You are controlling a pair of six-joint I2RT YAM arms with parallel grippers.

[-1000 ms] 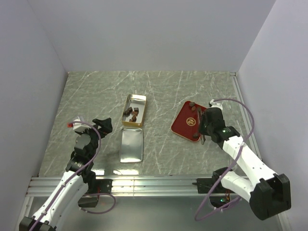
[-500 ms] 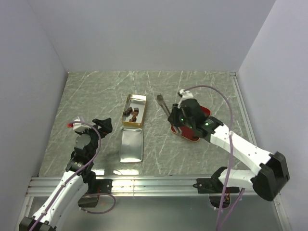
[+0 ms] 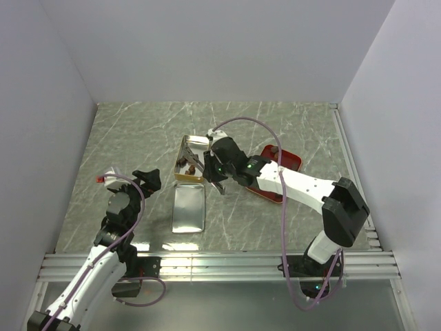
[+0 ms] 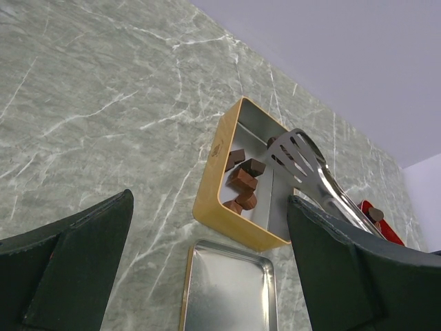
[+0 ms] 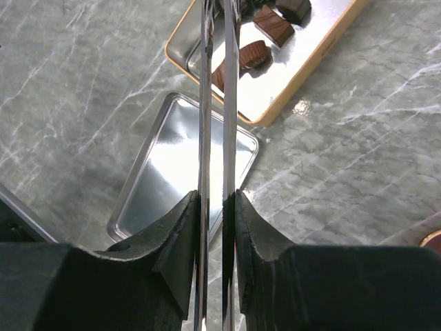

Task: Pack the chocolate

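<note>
- The left gripper (image 3: 147, 179) hovers over the left part of the table (image 3: 124, 131). Its fingers (image 4: 69, 262) are spread wide with nothing between them. It takes no part in the work at this moment.
- Right of it, a silver lid (image 3: 187, 209) lies flat on the table, inner side up. It sits just in front of the tin (image 4: 213, 172) and is not on it.
- The gold tin stands open behind the lid. Several chunks of chocolate (image 4: 244, 181) lie in it, gathered toward the near end.
- A pair of metal tongs (image 4: 303, 162) reaches in over the tin's right wall, the slotted tips above the far end. Something small and dark shows at the tips, but I cannot tell whether a chunk is pinched there.
- The right gripper (image 5: 215, 200) has its fingers pressed onto the two arms of the tongs, squeezing them almost together.
- Farthest right, the red tray (image 3: 289, 162) holds at least one more chunk near its far edge.
- Judged from this, the step in hand is carrying a chunk from the tray to the tin.
- The next move calls for lowering the tips inside the walls and easing the squeeze so that anything held drops among the others. After that the tongs go back to the tray, and the lid goes on last.
</note>
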